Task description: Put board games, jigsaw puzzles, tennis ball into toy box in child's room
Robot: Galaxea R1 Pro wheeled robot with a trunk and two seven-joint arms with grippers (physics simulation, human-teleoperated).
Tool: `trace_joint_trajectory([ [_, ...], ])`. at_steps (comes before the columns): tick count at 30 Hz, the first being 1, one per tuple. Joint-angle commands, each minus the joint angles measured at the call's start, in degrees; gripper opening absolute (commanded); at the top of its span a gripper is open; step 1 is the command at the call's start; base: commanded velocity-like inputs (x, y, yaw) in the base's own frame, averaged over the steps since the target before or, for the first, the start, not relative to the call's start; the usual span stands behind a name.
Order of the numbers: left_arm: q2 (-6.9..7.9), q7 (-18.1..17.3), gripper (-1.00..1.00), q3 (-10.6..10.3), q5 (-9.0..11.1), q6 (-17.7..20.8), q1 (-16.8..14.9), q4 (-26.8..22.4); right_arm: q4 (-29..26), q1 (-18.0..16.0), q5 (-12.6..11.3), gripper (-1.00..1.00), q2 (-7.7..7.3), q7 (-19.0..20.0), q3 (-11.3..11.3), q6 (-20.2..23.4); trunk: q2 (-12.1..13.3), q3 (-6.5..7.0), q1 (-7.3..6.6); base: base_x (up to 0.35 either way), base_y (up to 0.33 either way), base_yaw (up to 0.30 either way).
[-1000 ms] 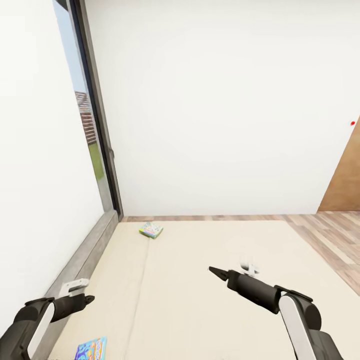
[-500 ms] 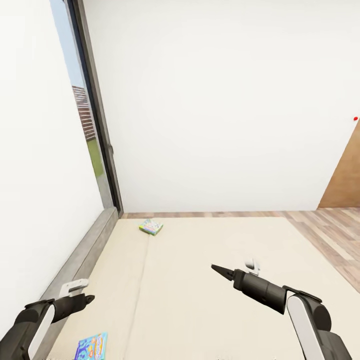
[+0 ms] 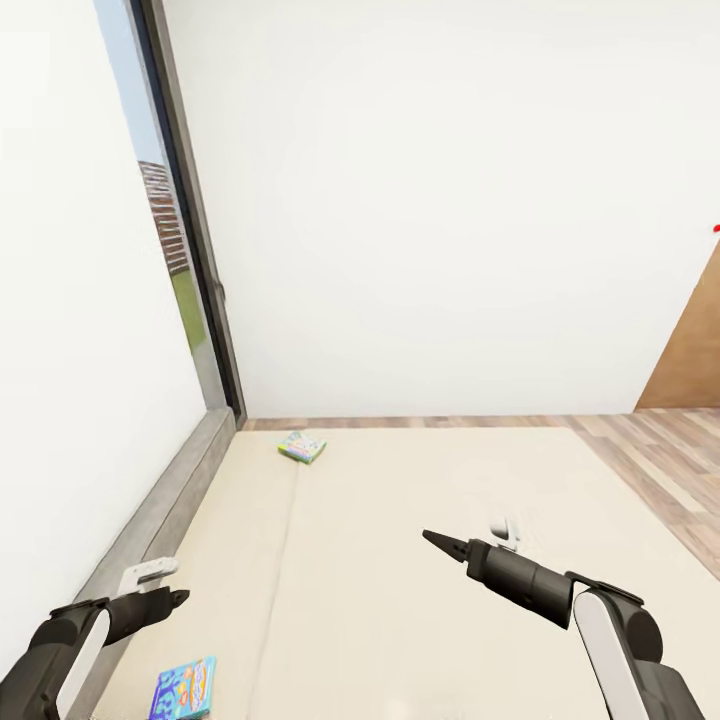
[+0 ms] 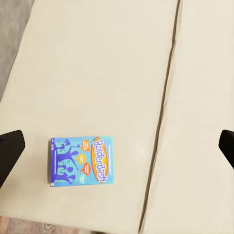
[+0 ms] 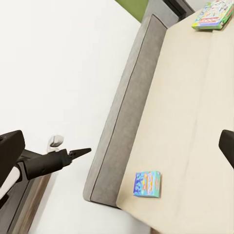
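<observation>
Beige mattress on the bed, crossed by one thin dark seam; grey-brown headboard along its edge. Blue board game printed with purple cartoon figures, orange speech bubbles and a yellow-orange title band. Second board game green and white, with a red strip on its side. White walls. Brown wood-plank floor, darker brown door. Black fingers and dark sleeve on the right gripper, white upper arm behind.

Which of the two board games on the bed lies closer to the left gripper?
The blue board game, just below the left gripper near the bed's foot edge. The green-white board game lies far off, up by the wall.
</observation>
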Motion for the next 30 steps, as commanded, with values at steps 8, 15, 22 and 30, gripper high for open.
trace_joint_trajectory([
  [8, -0.08, -0.13, 1.0, 0.03, 0.33, 0.32, -0.05, -0.05, 0.06, -0.06, 0.41, 1.0, 0.11, 0.04, 0.1, 0.11, -0.14, -0.88, 0.03, 0.0, 0.0, 0.0],
  [15, -0.08, -0.27, 1.0, -0.01, 0.42, 0.32, -0.05, -0.05, 0.13, -0.06, 0.49, 1.0, 0.46, -0.09, 0.34, -0.28, -0.14, -1.54, 0.03, 0.0, 0.0, 0.0],
  [22, 0.02, -0.26, 1.0, -0.02, 0.39, 0.27, -0.05, -0.05, 0.14, -0.06, 0.54, 1.0, 0.61, -0.16, 0.38, -0.44, -0.14, -2.19, 0.03, 0.0, 0.0, 0.0],
  [30, 0.0, -0.22, 1.0, -0.02, 0.39, 0.23, -0.05, -0.05, 0.16, -0.06, 0.48, 1.0, 0.16, 0.0, 0.18, -0.4, -0.14, -2.94, 0.03, 0.0, 0.0, 0.0],
])
